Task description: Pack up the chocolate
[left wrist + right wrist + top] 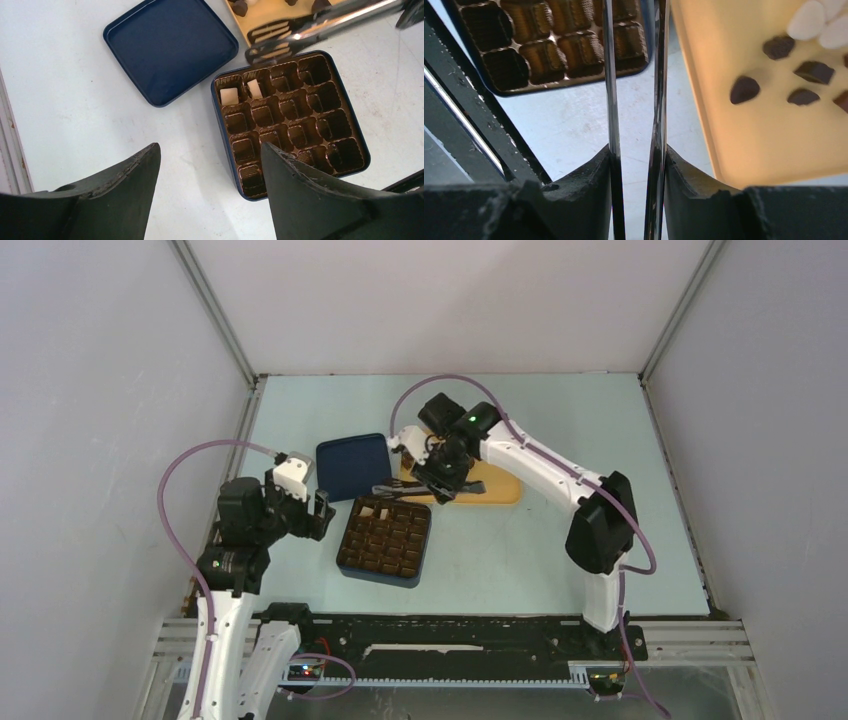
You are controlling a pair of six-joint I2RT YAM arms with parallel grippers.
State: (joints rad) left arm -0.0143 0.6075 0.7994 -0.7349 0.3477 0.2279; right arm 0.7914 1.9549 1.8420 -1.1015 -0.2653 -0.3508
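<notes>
I see right claw [636, 150] clamped on silver metal tongs [610, 75]; left claw [210, 165] open above counter [75, 110]. Dark and cream chocolate pieces [744, 89] on tan tray [734, 145]; two cream pieces [229, 95] in dark blue square box [384, 577], far-left cells.

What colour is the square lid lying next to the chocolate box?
The lid is dark blue; the left wrist view shows it best.

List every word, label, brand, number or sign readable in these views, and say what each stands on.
No text can be read in any view.
The blue lid, blue box, tongs and yellow tray show no print.
The small boards by the arm bases are too small to tell if they carry any marking.
</notes>
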